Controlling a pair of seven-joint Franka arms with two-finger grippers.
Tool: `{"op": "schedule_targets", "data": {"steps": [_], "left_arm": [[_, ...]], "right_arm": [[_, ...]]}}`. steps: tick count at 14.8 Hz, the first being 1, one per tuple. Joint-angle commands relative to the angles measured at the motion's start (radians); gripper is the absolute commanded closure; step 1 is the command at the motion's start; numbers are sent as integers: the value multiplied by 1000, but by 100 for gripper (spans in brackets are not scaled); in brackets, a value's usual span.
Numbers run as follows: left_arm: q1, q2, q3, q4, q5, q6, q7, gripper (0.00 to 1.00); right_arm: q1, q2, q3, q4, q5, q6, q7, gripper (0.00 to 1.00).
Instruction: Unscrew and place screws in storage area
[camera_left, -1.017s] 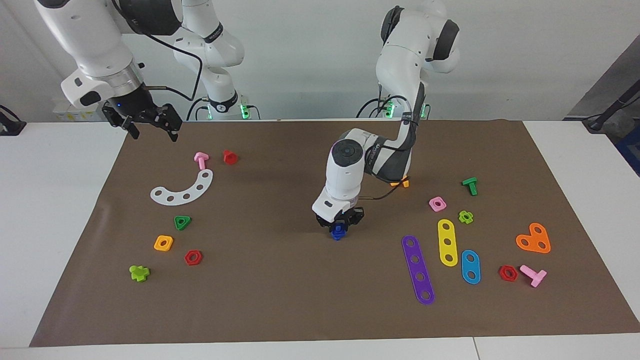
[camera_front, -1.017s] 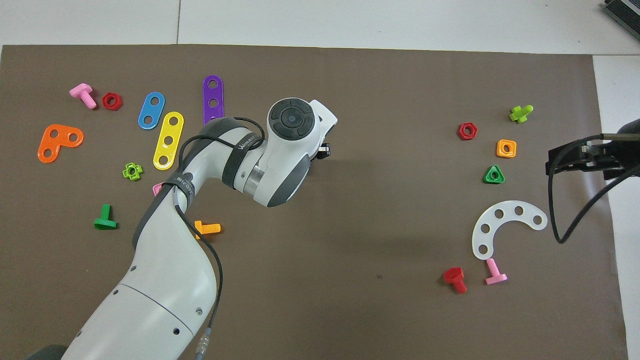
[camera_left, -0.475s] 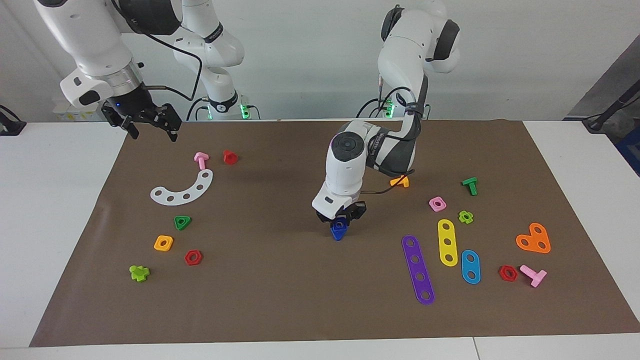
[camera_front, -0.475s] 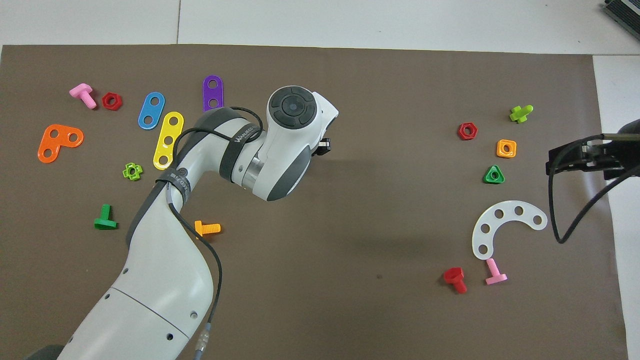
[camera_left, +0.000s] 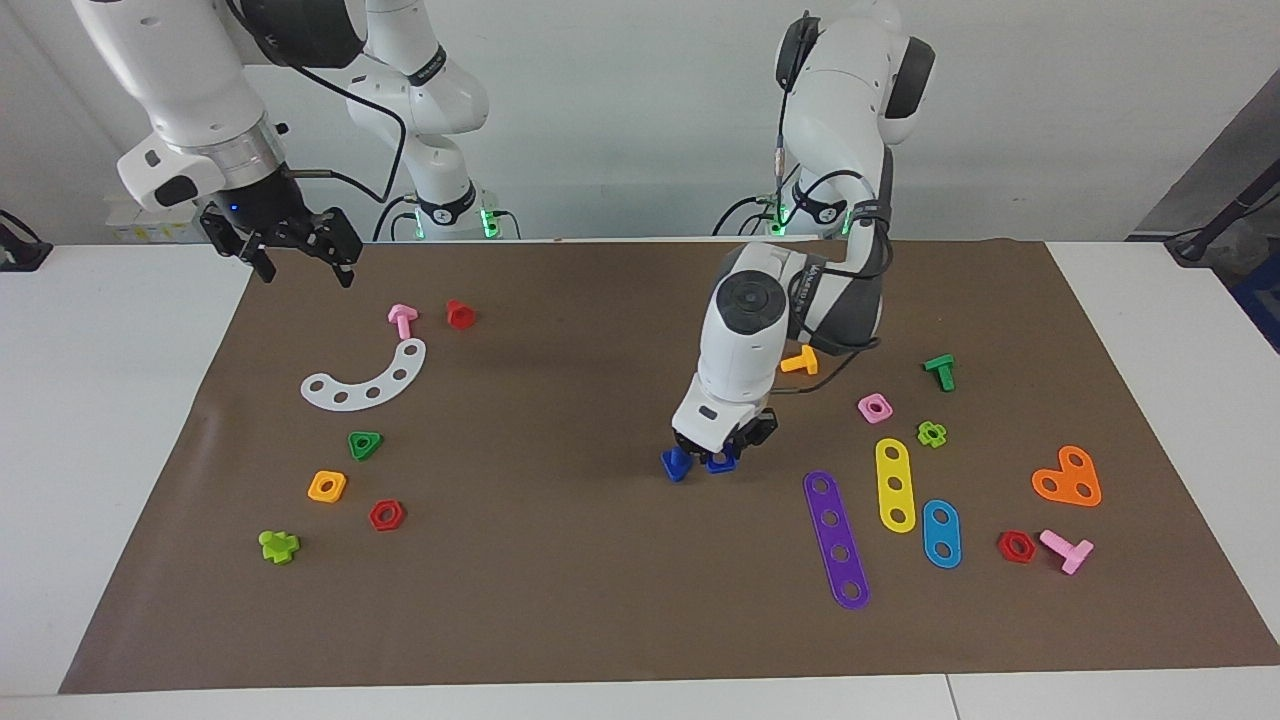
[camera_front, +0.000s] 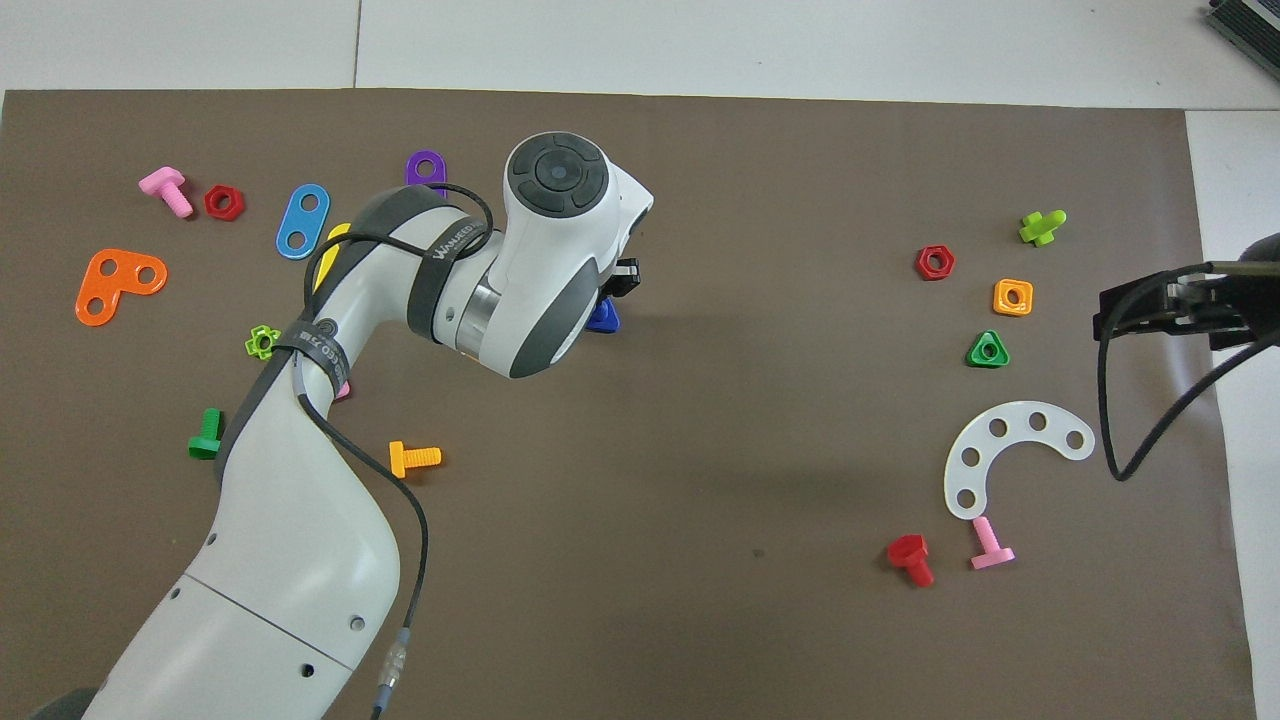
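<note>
The dark-blue triangular-headed screw (camera_left: 677, 464) lies on the brown mat (camera_left: 560, 600) near the table's middle, one corner of its flat head pointing away from the robots; its shank is hidden, so its long axis cannot be told. Just beside it, toward the left arm's end, the left gripper (camera_left: 722, 456) is clenched on a dark-blue square nut (camera_left: 721, 462). The right gripper (camera_left: 298, 252) waits with released jaws above the mat's right side.

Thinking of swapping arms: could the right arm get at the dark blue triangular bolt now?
Probably not cleanly. The dark-blue bolt lies bare on the mat, but the left gripper sits right beside it, shut on a blue piece. The right gripper is open.
</note>
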Motion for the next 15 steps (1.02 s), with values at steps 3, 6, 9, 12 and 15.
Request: {"op": "schedule_targets", "data": {"steps": [3,6,9,12,15], "left_arm": [[130,-210,-9,-286,-28,13,247,64],[202,-313,-9,-472,-37,105,398,64],[233,-362,-7,-637,-37,267,470,64],[242,-387,-7,-736,-37,371,510,55],[242,-387,-7,-724,-37,371,507,15]], "right_arm": [[95,14,9,-35,22,81,114,0],[230,112,9,7,21,178,314,0],[373,312,11,140,7,248,543,0],[453,469,11,260,4,343,666,0],[517,560,11,266,1,452,677,0]]}}
